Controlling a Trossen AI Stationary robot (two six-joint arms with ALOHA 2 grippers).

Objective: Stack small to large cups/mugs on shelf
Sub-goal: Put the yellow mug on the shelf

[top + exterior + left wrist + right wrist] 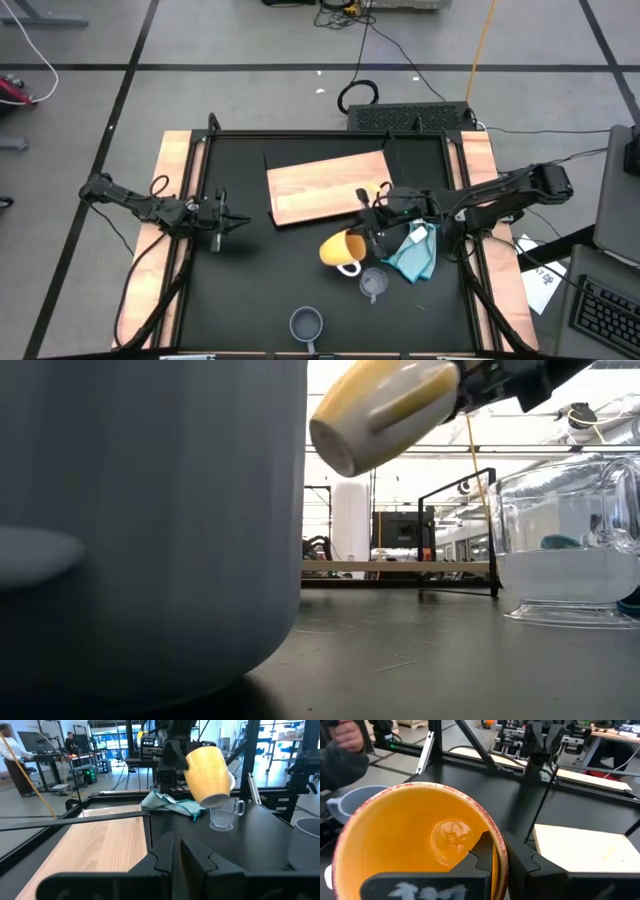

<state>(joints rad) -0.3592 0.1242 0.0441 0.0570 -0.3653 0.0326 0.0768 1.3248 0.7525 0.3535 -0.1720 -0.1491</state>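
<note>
My right gripper [372, 238] is shut on the orange cup with the white handle [340, 248] and holds it in the air near the table's middle; the cup also shows in the low view [385, 405]. The clear cup [373, 283] stands upright on the black tabletop just near of it. The blue-grey mug [306, 323] stands by the near edge. The light-brown wooden shelf board [330, 187] lies flat at the far middle. My left gripper [232, 218] is shut and empty at the table's left. My right gripper pinches the orange cup's rim wall [497, 845], with one finger [481, 851] inside the cup and the other outside. The fingers come from the table's right, slanting down. The cup is lifted clear of the table and tilted, its mouth toward the gripper and its base [335, 445] down-left.
A light blue cloth [415, 252] lies crumpled under my right gripper, right of the cups. Pale wooden strips [165, 230] run along the table's left and right sides. A black frame [115, 817] borders the board. People stand in the room beyond.
</note>
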